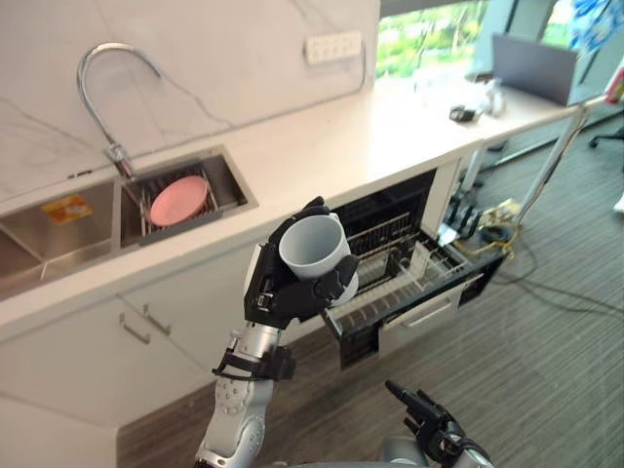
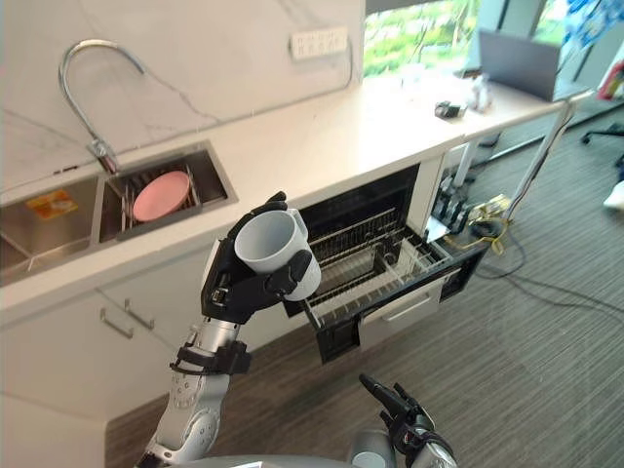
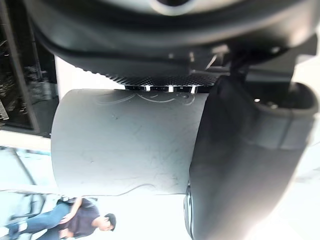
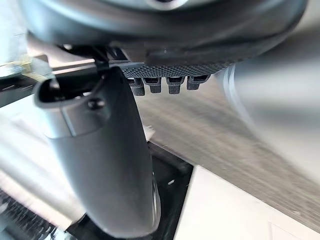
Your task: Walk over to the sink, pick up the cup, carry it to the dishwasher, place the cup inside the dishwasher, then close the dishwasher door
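The left hand (image 1: 276, 289), curled round the cup (image 1: 312, 244) seemingly loosely, could drop it on clipping the dishwasher rack (image 1: 421, 269).

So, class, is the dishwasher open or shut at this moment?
Open. The dishwasher is pulled out from under the counter, and its wire rack shows inside.

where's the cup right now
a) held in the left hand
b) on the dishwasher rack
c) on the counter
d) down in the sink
A: the left hand has its fingers and thumb curled round the white cup, holding it up in the air in front of the open dishwasher. The sink holds a pink plate, not the cup.
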`<state>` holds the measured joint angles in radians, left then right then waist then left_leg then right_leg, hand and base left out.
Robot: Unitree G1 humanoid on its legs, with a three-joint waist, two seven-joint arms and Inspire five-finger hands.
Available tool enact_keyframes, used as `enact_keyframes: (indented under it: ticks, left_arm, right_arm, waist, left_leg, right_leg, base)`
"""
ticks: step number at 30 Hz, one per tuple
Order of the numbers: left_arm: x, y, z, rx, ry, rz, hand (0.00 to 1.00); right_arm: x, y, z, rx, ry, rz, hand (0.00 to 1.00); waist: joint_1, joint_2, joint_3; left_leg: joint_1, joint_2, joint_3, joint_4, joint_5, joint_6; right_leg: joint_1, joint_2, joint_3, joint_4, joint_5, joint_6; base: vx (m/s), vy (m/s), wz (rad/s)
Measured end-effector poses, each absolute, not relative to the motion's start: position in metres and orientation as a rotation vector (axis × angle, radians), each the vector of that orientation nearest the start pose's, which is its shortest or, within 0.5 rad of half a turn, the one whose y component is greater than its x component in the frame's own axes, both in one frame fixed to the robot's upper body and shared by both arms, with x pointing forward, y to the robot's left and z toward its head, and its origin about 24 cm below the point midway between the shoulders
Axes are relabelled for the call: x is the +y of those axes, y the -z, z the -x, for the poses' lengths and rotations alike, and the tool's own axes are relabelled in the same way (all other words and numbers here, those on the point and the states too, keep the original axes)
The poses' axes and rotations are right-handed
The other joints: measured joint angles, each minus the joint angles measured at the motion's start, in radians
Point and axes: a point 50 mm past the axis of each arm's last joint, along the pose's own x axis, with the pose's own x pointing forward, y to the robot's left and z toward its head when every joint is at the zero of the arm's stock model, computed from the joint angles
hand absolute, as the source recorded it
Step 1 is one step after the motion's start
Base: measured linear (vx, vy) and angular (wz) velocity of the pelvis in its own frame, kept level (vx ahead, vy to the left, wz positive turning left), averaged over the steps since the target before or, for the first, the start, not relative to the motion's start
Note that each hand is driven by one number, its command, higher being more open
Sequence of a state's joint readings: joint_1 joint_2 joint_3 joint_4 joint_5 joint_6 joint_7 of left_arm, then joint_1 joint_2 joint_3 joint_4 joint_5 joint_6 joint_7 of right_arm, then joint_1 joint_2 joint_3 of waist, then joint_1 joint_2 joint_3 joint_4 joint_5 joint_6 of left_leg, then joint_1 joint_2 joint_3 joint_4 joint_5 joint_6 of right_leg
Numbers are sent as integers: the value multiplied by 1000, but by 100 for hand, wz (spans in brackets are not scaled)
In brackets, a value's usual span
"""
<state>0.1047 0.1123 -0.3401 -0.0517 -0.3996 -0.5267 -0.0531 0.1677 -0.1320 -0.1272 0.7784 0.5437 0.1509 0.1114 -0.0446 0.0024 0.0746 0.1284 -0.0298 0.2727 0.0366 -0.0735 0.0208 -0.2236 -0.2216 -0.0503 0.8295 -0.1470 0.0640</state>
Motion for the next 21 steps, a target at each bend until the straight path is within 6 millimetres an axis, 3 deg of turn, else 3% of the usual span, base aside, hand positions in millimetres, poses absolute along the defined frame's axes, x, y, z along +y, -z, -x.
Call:
enact_keyframes:
  ticks: [2,4,5,6,8,9,12,14,15,18,19,20,21]
  left_arm:
    - [124,-72,-221,-416,149,355,0]
    - [143,-70,-226,-402,58,325,0]
    - [155,-69,-229,-401,17,313,0]
    - [159,-63,-230,-371,-9,317,0]
    - [154,-58,-227,-342,3,324,0]
    - [151,-57,-226,-338,23,321,0]
    - [148,-54,-221,-331,41,311,0]
    - [144,-51,-218,-318,55,312,0]
    - [140,-54,-216,-332,78,315,0]
    - [137,-57,-215,-346,119,311,0]
    - [136,-61,-214,-369,146,306,0]
    - [134,-66,-213,-401,167,303,0]
    - [134,-68,-212,-410,174,300,0]
  right_arm:
    - [-208,143,-111,975,293,-490,100]
    - [-202,144,-109,1005,274,-504,100]
    - [-196,145,-106,1027,245,-509,100]
    - [-199,145,-105,1039,245,-497,100]
    - [-202,146,-99,1074,253,-498,100]
    - [-201,147,-98,1084,257,-503,100]
    - [-200,146,-98,1096,261,-507,100]
    - [-204,145,-96,1094,289,-503,100]
    - [-207,144,-93,1088,315,-502,100]
    - [-210,145,-90,1102,361,-498,100]
    - [-211,146,-90,1108,383,-500,100]
    - [-213,146,-91,1105,412,-508,100]
    - [-211,147,-94,1097,429,-521,100]
  waist:
    - [7,2,0]
    - [3,-18,-2]
    - [7,-46,10]
    - [2,-15,23]
    - [6,18,7]
    - [8,24,7]
    - [11,29,10]
    - [22,36,24]
    - [28,50,51]
    - [34,58,50]
    - [34,61,49]
    - [35,73,45]
    - [38,57,46]
  left_leg:
    - [3,53,44,9,2,-15]
    - [7,73,43,27,-4,-26]
    - [36,58,33,41,-26,-49]
    - [58,97,26,52,-48,-65]
    - [56,138,23,68,-76,-84]
    - [46,159,24,87,-88,-93]
    - [-12,194,37,199,-138,-104]
    - [-134,236,33,479,-149,-112]
    - [-210,286,23,666,-146,-120]
    - [-222,285,27,585,-177,-95]
    - [-208,268,19,424,-156,-90]
    - [-199,253,-8,300,-82,-104]
    - [-179,230,4,259,-68,-98]
  right_leg:
    - [-2,52,-86,-159,-80,7]
    - [21,94,-160,-388,-8,-18]
    - [59,95,-171,-477,69,-75]
    - [106,130,-171,-515,77,-78]
    - [161,192,-171,-636,126,-88]
    - [189,220,-167,-710,156,-93]
    - [186,244,-151,-755,157,-98]
    - [211,243,-137,-783,156,-100]
    - [252,250,-142,-811,167,-113]
    - [269,234,-144,-812,168,-111]
    - [263,230,-140,-813,161,-92]
    - [251,233,-124,-812,163,-81]
    - [248,219,-106,-817,169,-65]
  base:
    - [218,-21,-63]
    - [242,-130,-55]
    - [256,-179,-51]
    - [211,-145,-42]
    - [159,-87,-26]
    - [132,-82,-29]
    - [44,-27,-21]
    - [55,13,-11]
    - [66,85,4]
    - [48,92,2]
    - [66,160,-11]
    - [64,147,-20]
    - [67,125,-19]
